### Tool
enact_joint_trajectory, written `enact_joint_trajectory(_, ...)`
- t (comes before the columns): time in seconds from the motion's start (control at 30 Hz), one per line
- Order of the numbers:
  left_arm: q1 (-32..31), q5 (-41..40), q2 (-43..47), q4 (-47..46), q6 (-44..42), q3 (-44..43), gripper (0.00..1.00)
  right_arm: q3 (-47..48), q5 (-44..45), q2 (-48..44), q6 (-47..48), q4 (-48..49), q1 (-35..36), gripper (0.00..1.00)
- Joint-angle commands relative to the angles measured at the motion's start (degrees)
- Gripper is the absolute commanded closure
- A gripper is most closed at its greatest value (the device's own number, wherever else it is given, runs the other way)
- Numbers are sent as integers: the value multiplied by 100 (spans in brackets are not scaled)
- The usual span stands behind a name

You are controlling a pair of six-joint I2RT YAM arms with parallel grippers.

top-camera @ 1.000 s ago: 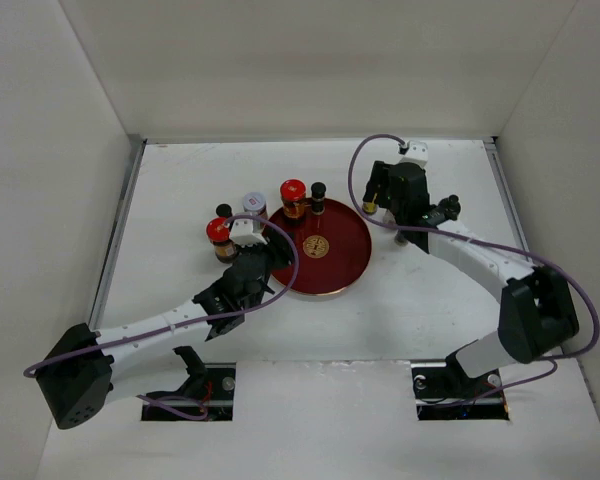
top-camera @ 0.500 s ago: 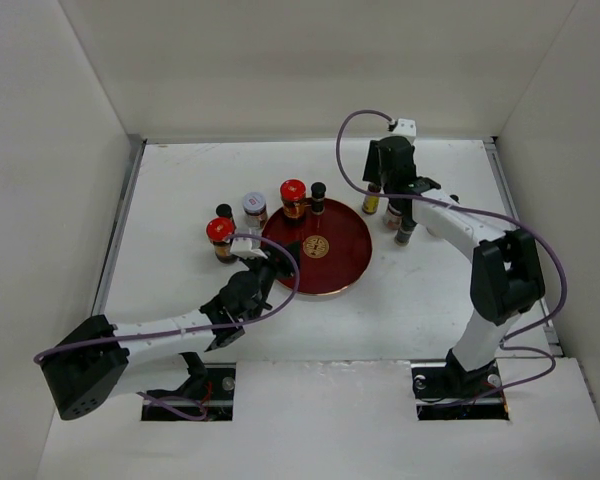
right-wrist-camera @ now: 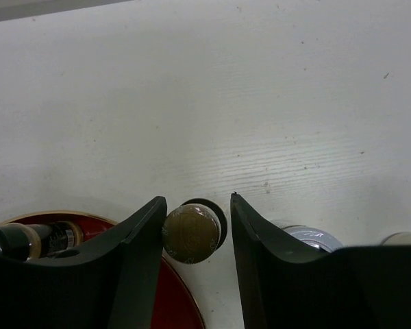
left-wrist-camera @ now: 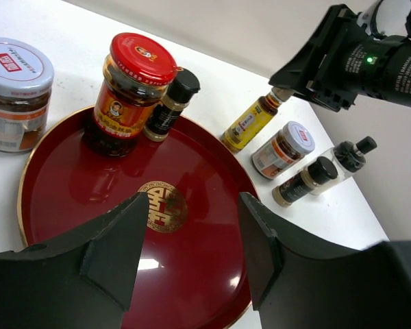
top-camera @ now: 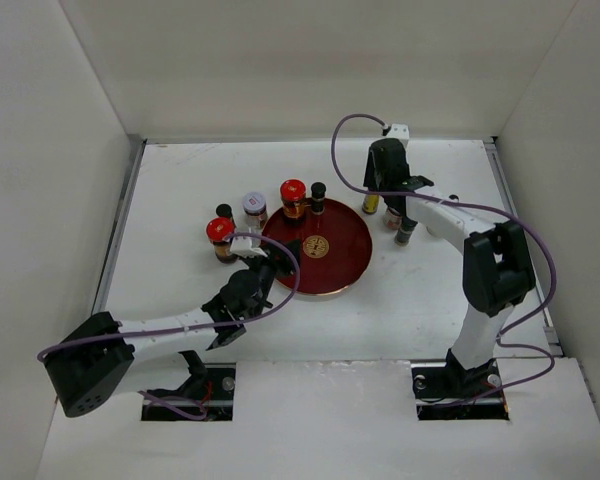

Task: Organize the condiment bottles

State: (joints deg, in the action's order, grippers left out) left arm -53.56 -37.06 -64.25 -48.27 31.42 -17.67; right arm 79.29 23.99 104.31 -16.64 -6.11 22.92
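Note:
The slim amber bottle [top-camera: 371, 203] stands right of the dark-red tray [top-camera: 330, 275]. My right gripper [top-camera: 374, 192] hangs over it, open, jaws astride its cap [right-wrist-camera: 192, 232]; the left finger is at the cap, the right finger apart. My left gripper [top-camera: 278, 256] is open and empty over the tray's near-left part [left-wrist-camera: 75, 185]. A red-capped jar [left-wrist-camera: 133, 82] and a small black-capped bottle [left-wrist-camera: 171, 103] stand on the tray's far side. A white-lidded jar [left-wrist-camera: 282, 147] and two black-capped bottles [left-wrist-camera: 303, 181] [left-wrist-camera: 349, 156] stand right of the amber bottle.
Left of the tray stand a red-capped jar [top-camera: 218, 235], a white-lidded jar [top-camera: 254, 205] and a small black-capped bottle [top-camera: 225, 212]. White walls enclose the table on three sides. The right arm's cable loops above the tray's right side.
My right gripper has lowered over the amber bottle. My left gripper has barely moved.

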Motion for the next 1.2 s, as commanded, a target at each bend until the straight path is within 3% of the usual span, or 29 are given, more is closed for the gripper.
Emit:
enact_joint_trajectory(0.0,131,-30,-9,-385,4,53,48,149,1,45,-49,31,15,55)
enact_joint_trajectory(0.13,140,-30,27,-385,5,71,48,166,1,63,-58,13,15,56)
enact_joint_trajectory(0.33,149,-30,-9,-376,5,71,48,140,-35,-33,-111,31,15,71)
enact_joint_trajectory(0.8,219,-38,-9,-385,22,106,47,157,80,-1009,126,233,489,73)
enact_joint_trajectory(1.17,228,-82,-18,-376,57,124,44,412,18,-439,65,470,1043,72)
